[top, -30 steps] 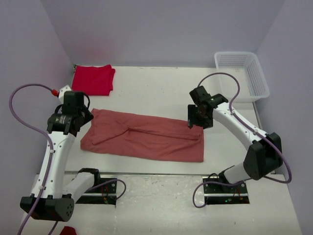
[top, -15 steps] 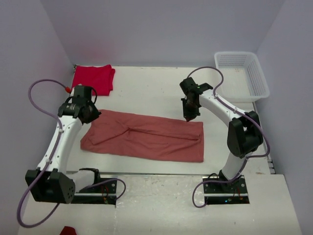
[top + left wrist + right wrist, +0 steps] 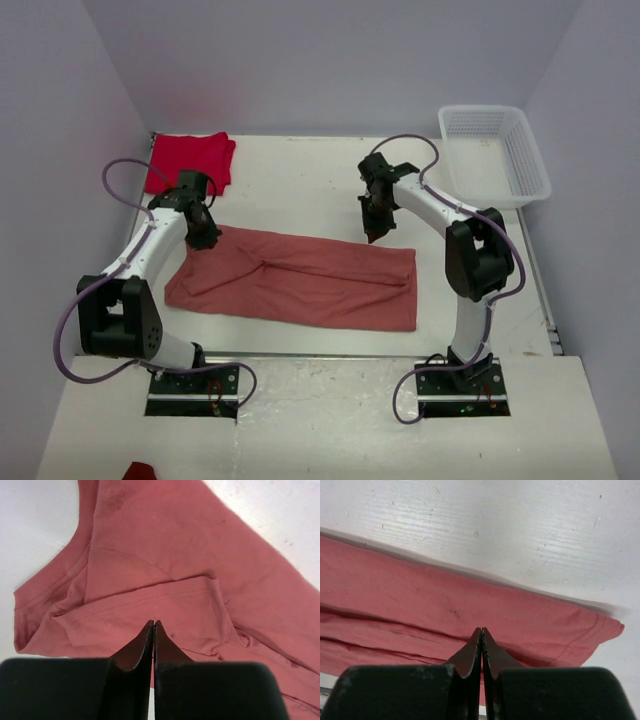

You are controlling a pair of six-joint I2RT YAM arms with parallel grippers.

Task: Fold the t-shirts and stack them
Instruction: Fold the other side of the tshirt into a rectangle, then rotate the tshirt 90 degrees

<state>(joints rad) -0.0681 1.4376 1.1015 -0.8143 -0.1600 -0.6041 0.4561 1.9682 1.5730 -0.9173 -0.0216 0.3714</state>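
The salmon-pink t-shirt (image 3: 300,282) lies folded into a long band across the middle of the table. The bright red t-shirt (image 3: 190,162) sits folded at the back left. My left gripper (image 3: 207,240) is shut, with its tips over the pink shirt's far left end. In the left wrist view the left gripper (image 3: 153,624) hangs above a sleeve fold of the pink shirt (image 3: 165,545), and no cloth shows between the fingers. My right gripper (image 3: 374,233) is shut at the shirt's far edge, right of centre. In the right wrist view the right gripper (image 3: 481,630) hovers over the pink cloth (image 3: 420,600).
A white mesh basket (image 3: 495,150) stands at the back right corner. Purple walls close in the left, back and right sides. Bare white table (image 3: 520,530) lies just beyond the shirt's far edge. Both arm bases sit at the near edge.
Both grippers have shut. The left gripper moved right and away from the base, to the pink shirt's far left corner. The right gripper moved left along the shirt's far edge.
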